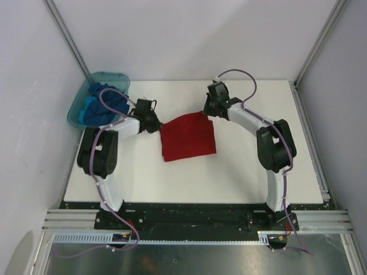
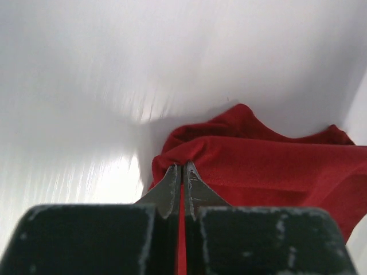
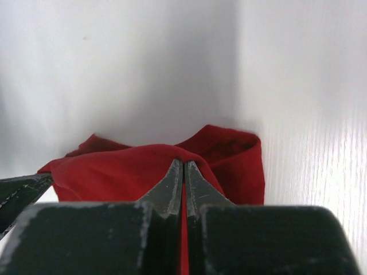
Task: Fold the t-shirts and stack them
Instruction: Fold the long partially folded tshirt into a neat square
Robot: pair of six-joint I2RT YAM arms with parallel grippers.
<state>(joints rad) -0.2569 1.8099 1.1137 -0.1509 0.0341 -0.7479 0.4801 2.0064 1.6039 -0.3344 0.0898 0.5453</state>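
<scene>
Left hand (image 2: 182, 170): jaws pinched tight on red t-shirt (image 1: 188, 137), at its far-left corner. Right hand (image 3: 183, 167): same, clamped on far-right corner w/ cloth between the tips. Shirt is soft matte knit, folded to a rough square, bunched at both grips, lying mid worktop (image 1: 241, 172). Blue t-shirts (image 1: 106, 102), crumpled, 2 shades, sit in translucent teal tub (image 1: 76, 112) at far left. Count: 2 hands, 1 red shirt, 1 tub.

White-walled cell, evenly lit.
Flat white bench (image 1: 241, 177) between plain white panel walls (image 1: 195, 34), silver aluminium posts (image 1: 67, 37) at the back corners.
</scene>
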